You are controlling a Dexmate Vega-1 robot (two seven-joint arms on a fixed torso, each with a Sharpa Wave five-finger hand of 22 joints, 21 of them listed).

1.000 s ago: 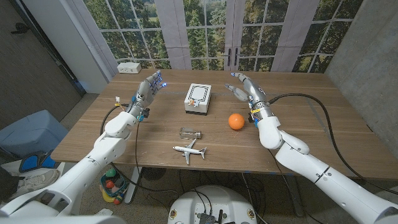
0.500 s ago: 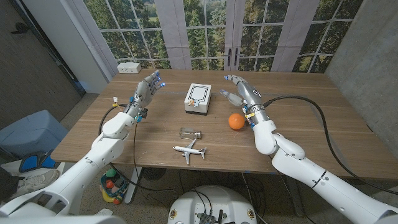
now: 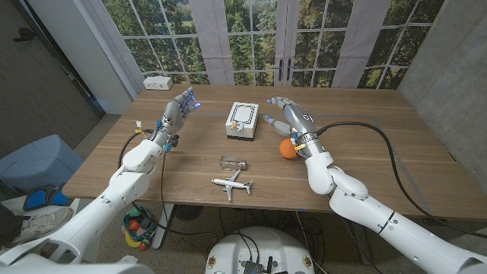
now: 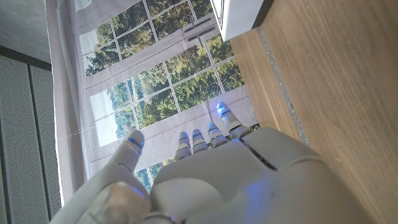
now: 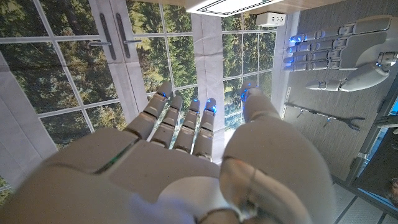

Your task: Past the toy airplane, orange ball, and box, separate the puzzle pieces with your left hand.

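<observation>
A white box (image 3: pixel 242 120) stands mid-table, and its corner (image 4: pixel 241 12) shows in the left wrist view. The orange ball (image 3: pixel 288 150) lies to its right, partly covered by my right hand (image 3: pixel 288 118), which hovers open with fingers spread toward the box. A small clear piece (image 3: pixel 233 163) lies in front of the box. I cannot tell whether it is the puzzle. The white toy airplane (image 3: pixel 232 183) sits nearer the front edge. My left hand (image 3: pixel 179 109) is raised left of the box, open, holding nothing. The right wrist view looks past my right hand (image 5: pixel 186 168) to my left hand (image 5: pixel 336 53).
A white outlet box (image 3: pixel 158 82) sits at the table's (image 3: pixel 365 144) far left corner. Cables trail from both wrists across the wood. Windows stand behind the far edge. A bin with toys (image 3: pixel 138 225) is on the floor at the left.
My right hand has swung left from the table's right half toward the box and now overlaps the orange ball. My left hand has barely moved.
</observation>
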